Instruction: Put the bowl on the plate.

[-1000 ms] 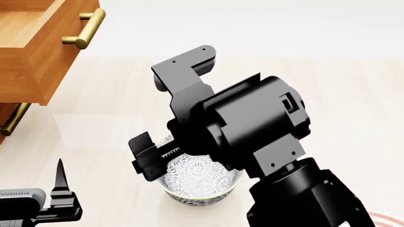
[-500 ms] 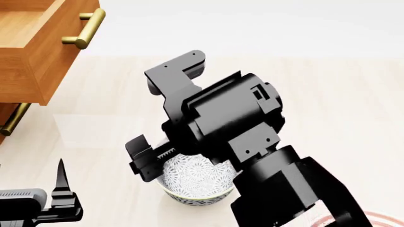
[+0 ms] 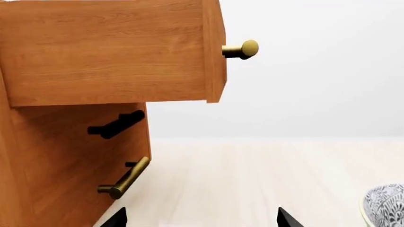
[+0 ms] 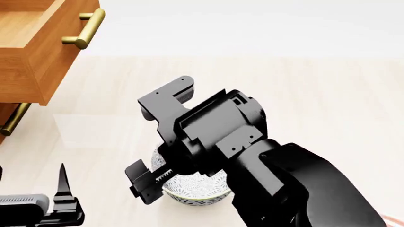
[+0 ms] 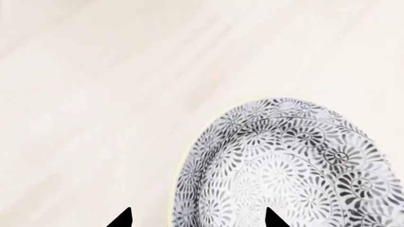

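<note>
The bowl (image 4: pixel 189 190), grey-and-white floral with a pale rim, stands on the pale tabletop and is mostly covered by my right arm in the head view. In the right wrist view the bowl (image 5: pixel 284 175) fills the near side. My right gripper (image 5: pixel 197 218) is open just above its rim, with one fingertip (image 5: pixel 123 218) outside the bowl and the other over its inside. My left gripper (image 3: pixel 200 220) is open and holds nothing; it hovers left of the bowl (image 3: pixel 385 208), low at the left in the head view (image 4: pixel 60 201). The plate is mostly hidden behind my right arm or out of view.
A wooden cabinet (image 4: pixel 31 56) stands at the left with its upper drawer (image 3: pixel 107 52) pulled out. The drawer's brass handle (image 4: pixel 85 29) juts toward the table. A lower brass handle (image 3: pixel 126 177) sits close to my left gripper.
My right arm has come down and toward me over the bowl, covering more of it and hiding part of the red-ringed plate edge at the bottom right. The left gripper sits slightly lower in view.
</note>
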